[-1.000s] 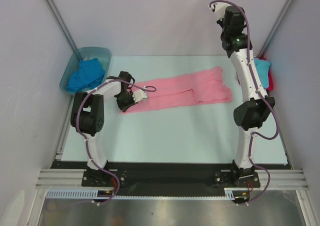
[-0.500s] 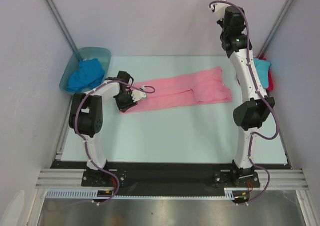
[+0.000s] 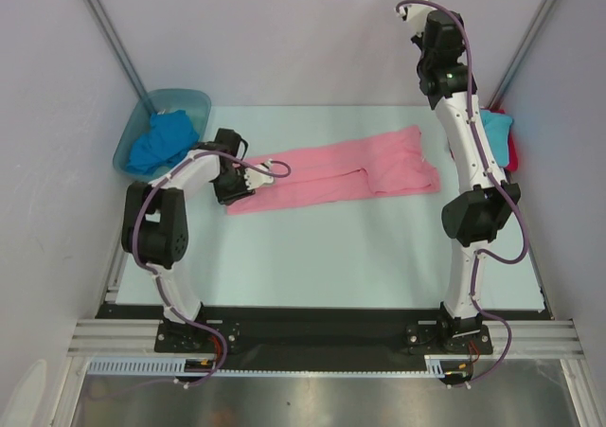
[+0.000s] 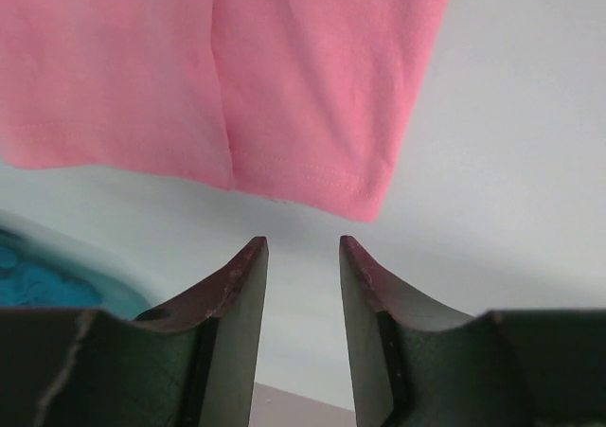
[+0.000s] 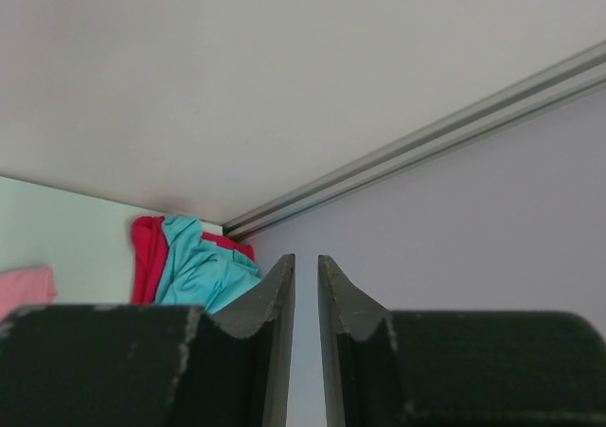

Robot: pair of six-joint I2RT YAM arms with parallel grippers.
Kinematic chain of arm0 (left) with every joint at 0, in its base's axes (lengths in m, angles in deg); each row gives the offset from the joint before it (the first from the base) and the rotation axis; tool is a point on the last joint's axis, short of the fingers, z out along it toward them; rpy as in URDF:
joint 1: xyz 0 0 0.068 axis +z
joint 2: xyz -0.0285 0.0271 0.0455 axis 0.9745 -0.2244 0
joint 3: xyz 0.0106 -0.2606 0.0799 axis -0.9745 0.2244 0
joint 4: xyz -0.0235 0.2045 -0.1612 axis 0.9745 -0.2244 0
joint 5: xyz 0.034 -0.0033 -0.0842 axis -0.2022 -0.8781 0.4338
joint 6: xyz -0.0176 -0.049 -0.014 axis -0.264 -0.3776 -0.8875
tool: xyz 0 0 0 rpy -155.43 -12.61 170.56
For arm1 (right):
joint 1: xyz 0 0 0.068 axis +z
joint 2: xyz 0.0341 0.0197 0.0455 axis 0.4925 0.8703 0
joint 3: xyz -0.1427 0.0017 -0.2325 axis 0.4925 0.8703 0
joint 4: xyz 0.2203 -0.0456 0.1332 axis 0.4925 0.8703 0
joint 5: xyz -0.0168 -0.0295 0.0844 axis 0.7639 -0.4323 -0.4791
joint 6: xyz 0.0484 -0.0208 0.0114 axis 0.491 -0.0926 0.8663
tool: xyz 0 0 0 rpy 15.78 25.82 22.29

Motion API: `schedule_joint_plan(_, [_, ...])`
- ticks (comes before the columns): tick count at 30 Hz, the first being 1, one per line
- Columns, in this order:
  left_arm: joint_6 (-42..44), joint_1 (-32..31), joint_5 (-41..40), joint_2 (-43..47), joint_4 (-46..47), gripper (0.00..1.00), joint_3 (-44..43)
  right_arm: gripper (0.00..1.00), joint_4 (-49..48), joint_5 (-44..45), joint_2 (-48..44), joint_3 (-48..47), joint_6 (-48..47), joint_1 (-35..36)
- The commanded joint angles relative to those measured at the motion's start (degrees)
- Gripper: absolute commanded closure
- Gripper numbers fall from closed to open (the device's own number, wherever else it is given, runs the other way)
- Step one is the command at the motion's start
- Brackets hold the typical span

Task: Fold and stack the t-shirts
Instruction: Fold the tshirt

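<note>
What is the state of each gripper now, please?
Left gripper: open, holding nothing; the pink shirt lies just ahead of it.
Right gripper: open only a little, holding nothing.

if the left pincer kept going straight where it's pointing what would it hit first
Either the hem of the pink t-shirt, lying just ahead of the open left pincer across a strip of table, or the table itself; depth is unclear, so which it would touch first can't be told.

Blue-green see-thru plastic tub (image 3: 176, 93) sits at far-left corner of pale mint surface (image 3: 331, 247), grey walls (image 3: 284, 39) w/ metal corner struts (image 3: 104, 25) behind, metal rail (image 3: 322, 337) along near edge.
</note>
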Motion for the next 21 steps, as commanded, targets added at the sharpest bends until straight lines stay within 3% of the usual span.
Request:
schedule_joint_plan(1, [3.61,-0.73,2.33,5.61,-3.55,0.58,0.48,0.8,-2.8,1.19,0.29,-2.34,-1.1,0.42])
schedule_joint_plan(11, [7.05,-1.61,0.05,5.36,-1.01,0.52,7.07,0.79,-3.68,1.54,1.7,-3.4,-1.8,1.21])
schedule_joint_plan(21, [5.99,-2.49,1.1,1.84,1.63,0.51,6.46,0.79,-3.24,2.07,2.05,-3.4,-1.54,1.74])
